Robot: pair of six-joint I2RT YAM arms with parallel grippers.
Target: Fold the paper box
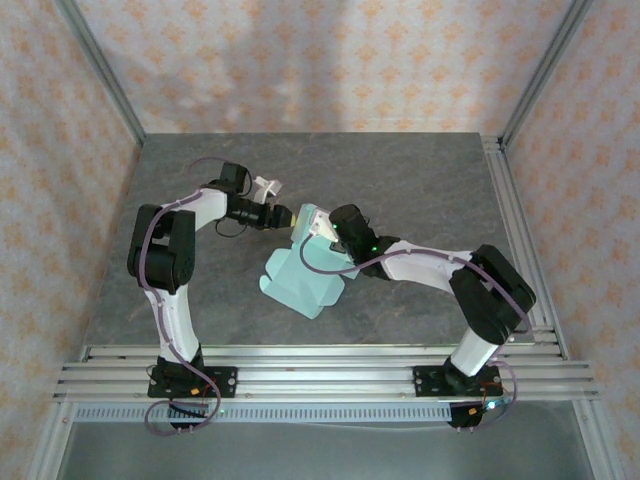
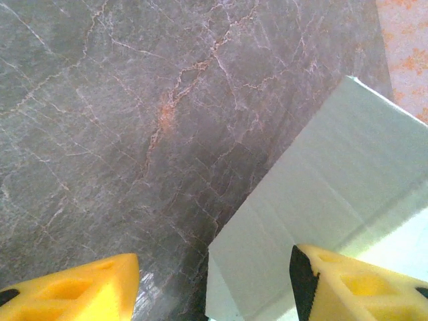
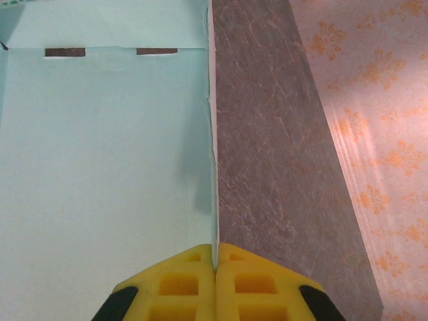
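The paper box (image 1: 300,277), pale mint-green card with flaps partly raised, lies mid-table. My right gripper (image 1: 322,230) is at its far end, shut on the thin upright edge of a panel. In the right wrist view the yellow fingertips (image 3: 215,262) pinch that edge, and the paper box (image 3: 100,167) spreads to the left with two dark slots near its top fold. My left gripper (image 1: 284,215) faces the same end from the left and is open. In the left wrist view a raised panel of the paper box (image 2: 321,194) has its corner between the spread fingers (image 2: 214,289).
The dark marbled table (image 1: 420,180) has bare surface round the box. Aluminium rails (image 1: 520,220) run along the right side and the near edge. Patterned walls close off the back and both sides.
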